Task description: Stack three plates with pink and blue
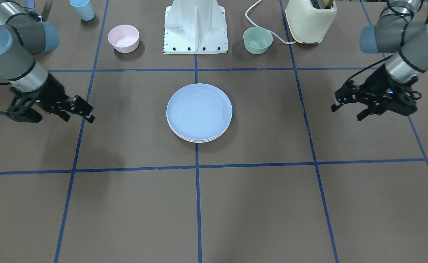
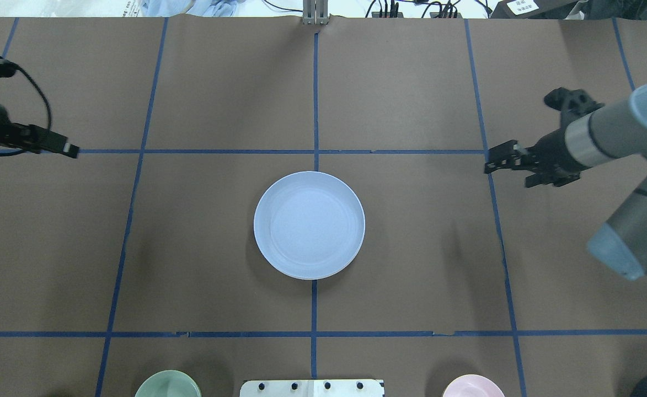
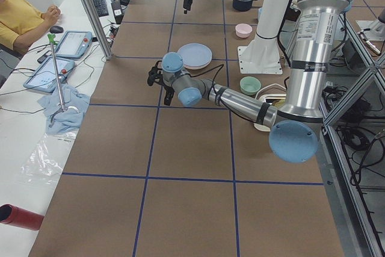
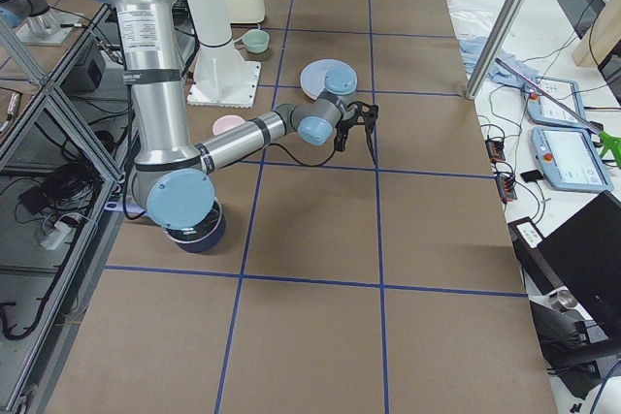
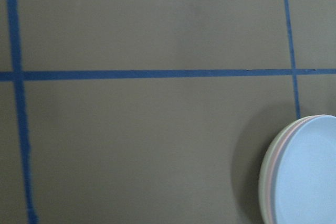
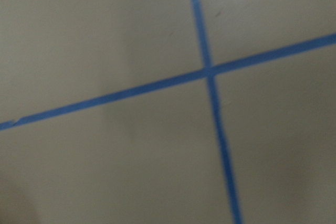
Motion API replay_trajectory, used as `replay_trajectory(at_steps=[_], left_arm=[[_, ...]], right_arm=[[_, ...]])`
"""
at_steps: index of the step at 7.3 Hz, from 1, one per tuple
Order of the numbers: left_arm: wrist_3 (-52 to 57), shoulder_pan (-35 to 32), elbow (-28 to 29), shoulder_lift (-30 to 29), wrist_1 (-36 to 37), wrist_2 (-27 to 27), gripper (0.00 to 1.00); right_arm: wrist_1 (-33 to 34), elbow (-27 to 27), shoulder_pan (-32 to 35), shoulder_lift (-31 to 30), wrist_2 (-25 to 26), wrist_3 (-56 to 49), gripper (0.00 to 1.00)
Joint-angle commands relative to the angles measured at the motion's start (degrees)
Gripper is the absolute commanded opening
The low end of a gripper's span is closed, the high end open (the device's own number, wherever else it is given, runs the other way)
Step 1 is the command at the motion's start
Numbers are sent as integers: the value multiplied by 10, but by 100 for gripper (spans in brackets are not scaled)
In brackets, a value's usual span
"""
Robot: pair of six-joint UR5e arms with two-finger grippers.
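Observation:
The three plates sit stacked at the table's middle. The light blue plate (image 1: 199, 111) (image 2: 309, 223) is on top. In the left wrist view the pink plate's rim (image 5: 271, 182) and the cream-white plate's rim (image 5: 262, 187) show below the blue plate. My left gripper (image 1: 345, 113) (image 2: 72, 150) hovers open and empty, well off to one side of the stack. My right gripper (image 1: 79, 117) (image 2: 508, 175) hovers open and empty on the other side, equally far away. The right wrist view shows only the mat and tape lines.
Near the robot base (image 1: 196, 25) stand a small pink bowl (image 1: 123, 38), a small green bowl (image 1: 258, 39), a light blue cup (image 1: 82, 9) and a cream toaster (image 1: 311, 20) with its cord. Blue tape lines grid the brown mat.

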State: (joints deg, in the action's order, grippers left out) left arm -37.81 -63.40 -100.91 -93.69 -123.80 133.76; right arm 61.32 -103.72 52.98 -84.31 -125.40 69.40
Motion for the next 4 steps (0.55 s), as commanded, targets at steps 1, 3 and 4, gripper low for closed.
replay_trajectory(at_steps=[1, 3, 4], left_arm=[[207, -119, 64, 44, 1, 0, 100], [340, -200, 146, 42, 1, -1, 100], [377, -251, 153, 43, 5, 1, 100]], right_arm=[[124, 11, 137, -33, -37, -257, 100], [274, 20, 238, -19, -33, -502, 100], [293, 37, 273, -22, -40, -540, 100]])
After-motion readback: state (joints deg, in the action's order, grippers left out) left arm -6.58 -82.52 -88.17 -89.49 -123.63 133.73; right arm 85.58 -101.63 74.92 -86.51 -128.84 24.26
